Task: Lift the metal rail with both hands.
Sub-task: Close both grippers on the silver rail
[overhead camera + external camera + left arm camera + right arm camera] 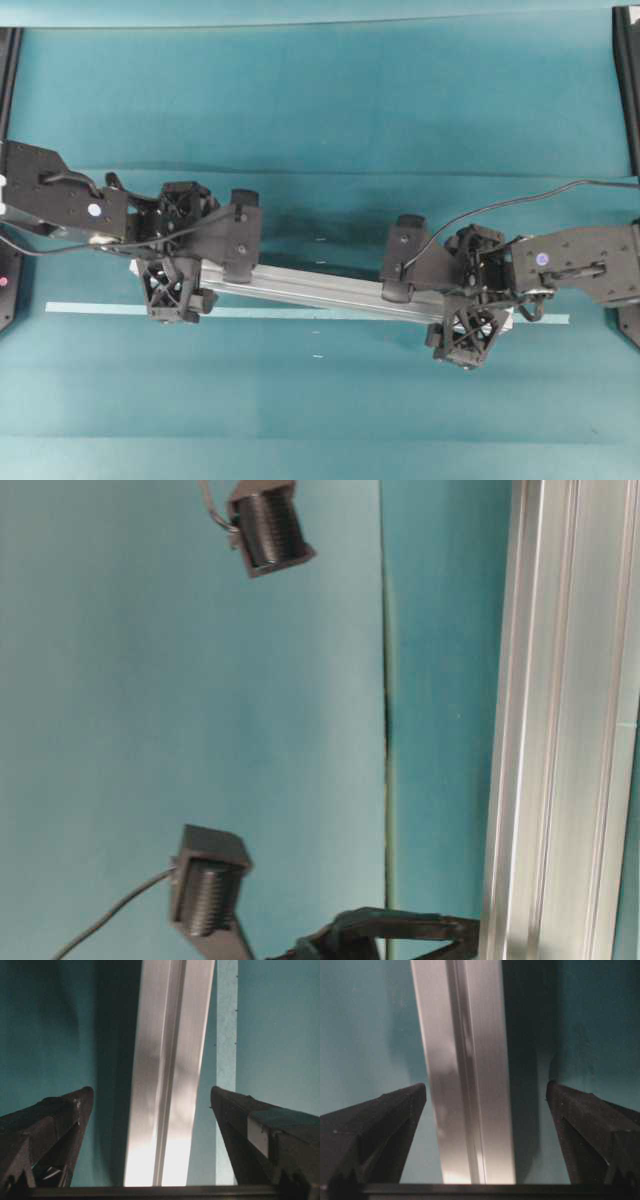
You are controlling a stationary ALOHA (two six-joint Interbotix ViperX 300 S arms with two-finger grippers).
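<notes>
Rail [320, 290] flat on mat | jaws wide astride both ends

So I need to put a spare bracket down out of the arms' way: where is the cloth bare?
Bare: the wide band beyond the metal rail, and the strip nearer than the tape strip. Crowded: both rail ends, where the left gripper and right gripper straddle it.

A teal cloth [320, 100] covers the whole table, with a faint horizontal crease across its middle. A thin, flat, pale-teal tape strip [90, 307] lies straight along it from left to right. In the left wrist view the strip runs just inside the right-hand finger.
</notes>
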